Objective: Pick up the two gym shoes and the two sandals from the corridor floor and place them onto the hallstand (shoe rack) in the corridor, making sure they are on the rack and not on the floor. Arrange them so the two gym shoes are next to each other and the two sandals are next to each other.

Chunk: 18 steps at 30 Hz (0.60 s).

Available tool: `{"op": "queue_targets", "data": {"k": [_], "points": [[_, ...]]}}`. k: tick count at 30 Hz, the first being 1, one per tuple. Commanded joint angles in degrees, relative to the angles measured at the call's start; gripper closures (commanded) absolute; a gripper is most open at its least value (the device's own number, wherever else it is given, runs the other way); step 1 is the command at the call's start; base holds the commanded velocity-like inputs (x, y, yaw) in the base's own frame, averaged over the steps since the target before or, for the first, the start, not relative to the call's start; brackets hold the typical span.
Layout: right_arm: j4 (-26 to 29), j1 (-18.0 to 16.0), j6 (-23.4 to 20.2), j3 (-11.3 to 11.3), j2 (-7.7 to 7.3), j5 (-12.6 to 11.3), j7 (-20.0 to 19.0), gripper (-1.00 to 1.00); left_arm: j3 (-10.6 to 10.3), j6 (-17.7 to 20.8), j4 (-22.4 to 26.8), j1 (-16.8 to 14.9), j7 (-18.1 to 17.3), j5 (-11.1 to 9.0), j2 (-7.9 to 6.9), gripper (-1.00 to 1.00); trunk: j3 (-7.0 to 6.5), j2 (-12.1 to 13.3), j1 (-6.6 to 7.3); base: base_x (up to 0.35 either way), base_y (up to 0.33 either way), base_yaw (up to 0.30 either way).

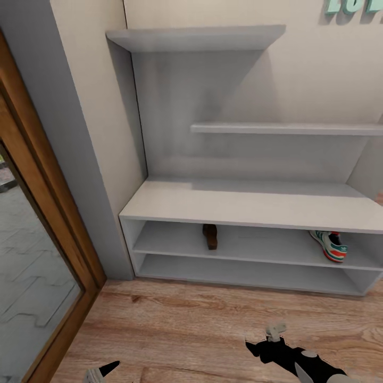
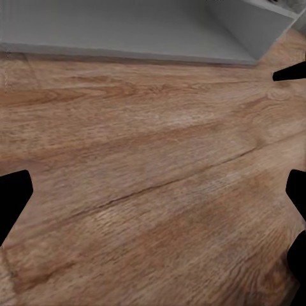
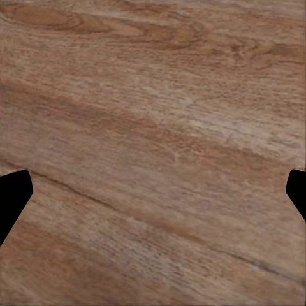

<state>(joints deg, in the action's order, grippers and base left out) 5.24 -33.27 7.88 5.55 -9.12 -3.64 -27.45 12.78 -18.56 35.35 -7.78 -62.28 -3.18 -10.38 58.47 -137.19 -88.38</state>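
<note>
On the upper shelf of the hallstand (image 1: 250, 205) one sandal (image 1: 210, 236) lies left with its long axis pointing far, and one gym shoe (image 1: 330, 245) lies right. Both grippers (image 2: 153, 185) (image 3: 153, 191) hang wide and empty; the right one is nearer the shoe.
</note>
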Motion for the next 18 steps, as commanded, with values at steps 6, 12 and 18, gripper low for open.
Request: {"op": "queue_targets", "data": {"k": [6,12,18], "points": [[-0.1,1.6,0.5,0.4,-0.25,-0.5,0.2,-1.00,2.0,-0.4,-0.1,0.0,-0.2,-0.1,0.08,-1.00,-0.13,0.0,0.01,0.000,0.000,-0.067],[-0.1,2.6,0.6,0.2,-1.19,-0.6,0.2,-1.00,2.5,-0.4,-0.2,0.0,-0.2,-0.1,0.13,-1.00,-0.51,0.0,0.01,0.000,0.000,-0.177],[-0.1,2.9,0.7,0.2,-1.56,-0.7,0.2,-1.00,2.5,-0.5,-0.2,0.0,0.9,-0.1,0.27,-1.00,-0.92,0.0,0.01,0.000,0.000,-0.209]]}}
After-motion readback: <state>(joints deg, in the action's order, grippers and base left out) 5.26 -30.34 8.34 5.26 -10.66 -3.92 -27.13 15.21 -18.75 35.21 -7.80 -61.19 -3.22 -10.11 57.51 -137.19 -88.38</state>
